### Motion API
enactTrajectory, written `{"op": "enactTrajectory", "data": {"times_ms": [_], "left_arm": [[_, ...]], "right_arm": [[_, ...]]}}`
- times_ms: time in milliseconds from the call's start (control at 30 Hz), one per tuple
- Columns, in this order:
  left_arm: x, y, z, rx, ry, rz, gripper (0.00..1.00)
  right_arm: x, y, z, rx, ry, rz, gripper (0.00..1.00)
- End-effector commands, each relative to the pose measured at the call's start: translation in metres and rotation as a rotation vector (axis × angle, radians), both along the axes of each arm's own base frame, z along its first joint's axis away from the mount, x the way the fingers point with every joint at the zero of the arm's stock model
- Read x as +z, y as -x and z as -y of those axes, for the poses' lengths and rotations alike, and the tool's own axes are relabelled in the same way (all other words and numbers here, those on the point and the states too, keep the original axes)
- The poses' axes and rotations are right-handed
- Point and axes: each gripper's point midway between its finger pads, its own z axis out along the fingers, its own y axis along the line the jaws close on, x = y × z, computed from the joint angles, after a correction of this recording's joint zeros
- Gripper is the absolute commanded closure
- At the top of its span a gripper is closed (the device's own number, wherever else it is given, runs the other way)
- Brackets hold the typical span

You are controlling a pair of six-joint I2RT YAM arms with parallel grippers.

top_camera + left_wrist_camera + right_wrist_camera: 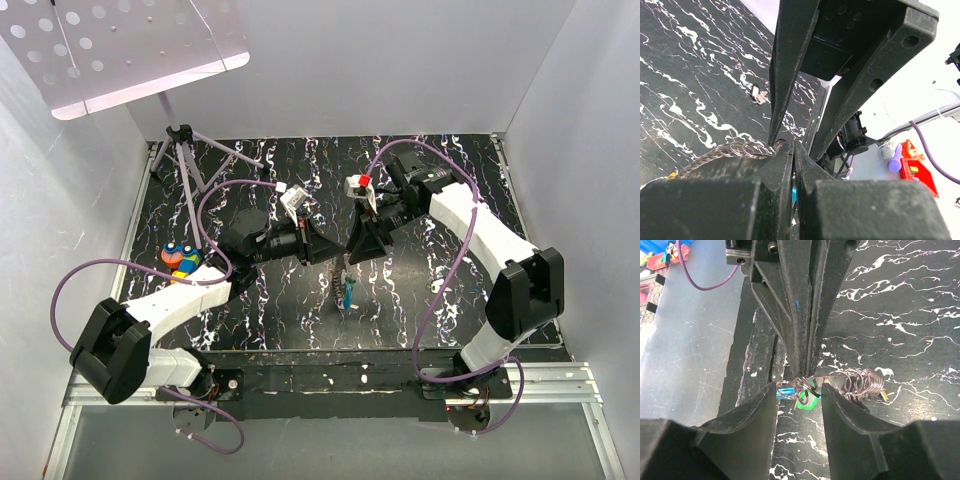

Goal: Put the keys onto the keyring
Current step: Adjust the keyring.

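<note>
My left gripper (333,250) is shut, its tips (792,146) pinching the keyring (812,382), a silvery wire loop held above the black marbled table (420,300). A coil of further wire loops (860,382) trails from it and also shows in the left wrist view (735,150). A blue key (785,390) and a green key (807,401) hang at the pinch, and they show below the grippers in the top view (347,296). A yellow bit (885,396) shows at the coil's far end. My right gripper (800,392) (357,245) is open, its fingers either side of the loop, tip to tip with the left gripper.
A small tripod (182,150) stands at the back left. A colourful toy (180,258) lies beside the left arm. A small metal piece (759,95) lies on the table. White walls surround the table, and a perforated white board (120,45) hangs at the top left.
</note>
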Motion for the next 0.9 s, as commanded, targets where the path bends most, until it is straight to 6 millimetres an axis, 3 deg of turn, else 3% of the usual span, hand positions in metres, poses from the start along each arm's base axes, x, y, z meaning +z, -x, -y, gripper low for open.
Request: {"op": "enactTrajectory", "data": {"times_ms": [0,500,600,667,867], "left_arm": [[0.031,0.000,-0.005,0.019,0.071,0.088,1.00],[0.030,0.002,-0.009,0.022,0.090,0.088,1.00],[0.031,0.002,-0.009,0.019,0.092,0.093,1.00],[0.031,0.002,-0.009,0.019,0.091,0.090,1.00],[0.026,0.003,-0.009,0.011,0.085,0.080,1.00]], "right_arm": [[0.013,0.008,0.001,0.013,-0.036,0.038,0.52],[0.011,0.006,0.002,0.011,-0.023,0.055,0.72],[0.011,0.006,0.003,0.008,-0.022,0.059,0.84],[0.014,0.007,0.002,0.017,-0.035,0.063,0.99],[0.025,0.017,0.004,0.050,-0.077,0.078,0.99]]}}
